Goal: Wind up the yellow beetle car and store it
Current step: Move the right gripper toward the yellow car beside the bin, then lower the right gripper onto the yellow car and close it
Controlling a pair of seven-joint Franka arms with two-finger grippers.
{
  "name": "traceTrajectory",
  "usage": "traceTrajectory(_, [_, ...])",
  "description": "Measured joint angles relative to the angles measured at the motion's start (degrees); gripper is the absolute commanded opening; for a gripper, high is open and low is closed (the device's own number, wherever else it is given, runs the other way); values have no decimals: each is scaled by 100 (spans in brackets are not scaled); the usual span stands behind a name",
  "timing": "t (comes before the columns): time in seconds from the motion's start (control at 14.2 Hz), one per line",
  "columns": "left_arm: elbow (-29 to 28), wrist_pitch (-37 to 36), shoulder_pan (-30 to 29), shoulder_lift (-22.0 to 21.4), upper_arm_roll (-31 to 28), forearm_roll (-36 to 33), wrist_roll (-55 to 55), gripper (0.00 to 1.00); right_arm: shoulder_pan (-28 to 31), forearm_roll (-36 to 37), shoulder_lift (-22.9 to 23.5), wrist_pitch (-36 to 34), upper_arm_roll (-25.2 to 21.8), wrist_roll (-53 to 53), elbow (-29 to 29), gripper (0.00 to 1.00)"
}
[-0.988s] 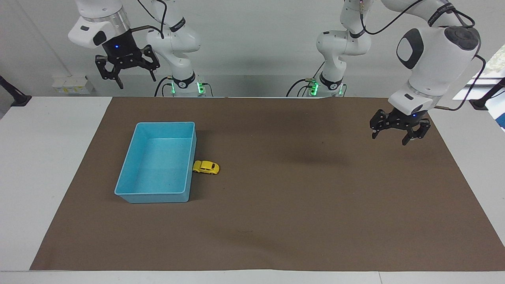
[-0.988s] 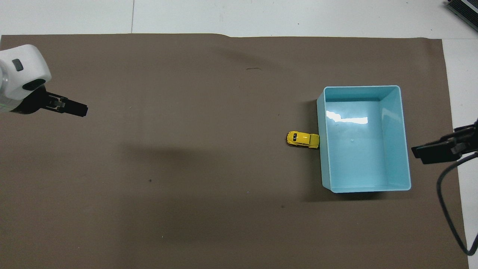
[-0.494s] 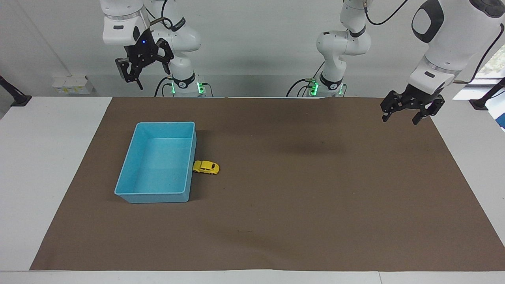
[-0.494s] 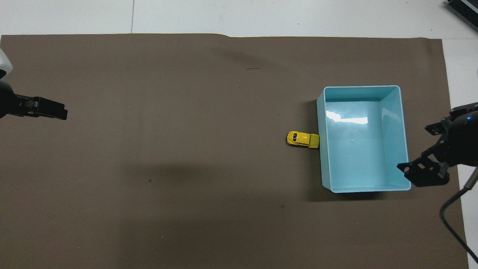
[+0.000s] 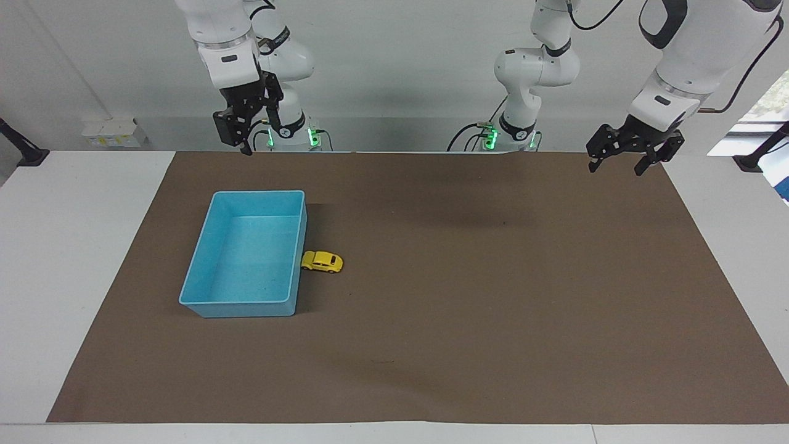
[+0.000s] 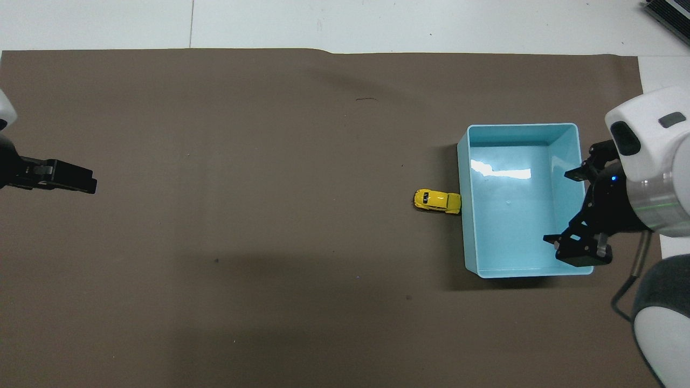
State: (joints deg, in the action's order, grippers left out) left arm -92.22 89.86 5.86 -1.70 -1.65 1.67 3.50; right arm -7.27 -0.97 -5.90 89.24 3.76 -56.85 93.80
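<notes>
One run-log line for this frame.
yellow beetle car: on mat, beside blue bin | left gripper: open, raised | right gripper: open, raised

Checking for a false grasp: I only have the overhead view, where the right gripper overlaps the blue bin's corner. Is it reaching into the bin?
Observer: No. In the facing view the right gripper hangs high in the air, well clear of the blue bin, and holds nothing.
Operator: The left gripper is just a dark tip at my frame's edge. Does it hold anything?
Observer: No. The left gripper hangs open and empty above the mat's edge at the left arm's end, far from the yellow beetle car.
</notes>
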Motion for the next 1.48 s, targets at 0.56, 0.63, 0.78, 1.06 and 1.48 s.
traceTrajectory(0.56, [0, -1, -13, 0, -79, 0, -5, 100, -268, 0, 924, 924, 12, -751, 134, 100])
traceTrajectory(0.63, [0, -1, -13, 0, -78, 0, -5, 100, -308, 0, 1018, 1019, 12, -788, 151, 100])
traceTrajectory(0.78, [0, -1, -13, 0, -78, 0, -5, 100, -382, 0, 1230, 1203, 14, -872, 179, 100])
traceTrajectory(1.06, [0, -1, -13, 0, -78, 0, -6, 100, -455, 5, 1514, 1750, 14, -991, 465, 100])
traceTrajectory(1.48, [0, -1, -13, 0, -78, 0, -6, 100, -563, 31, 1546, 2665, 15, -1006, 1278, 100])
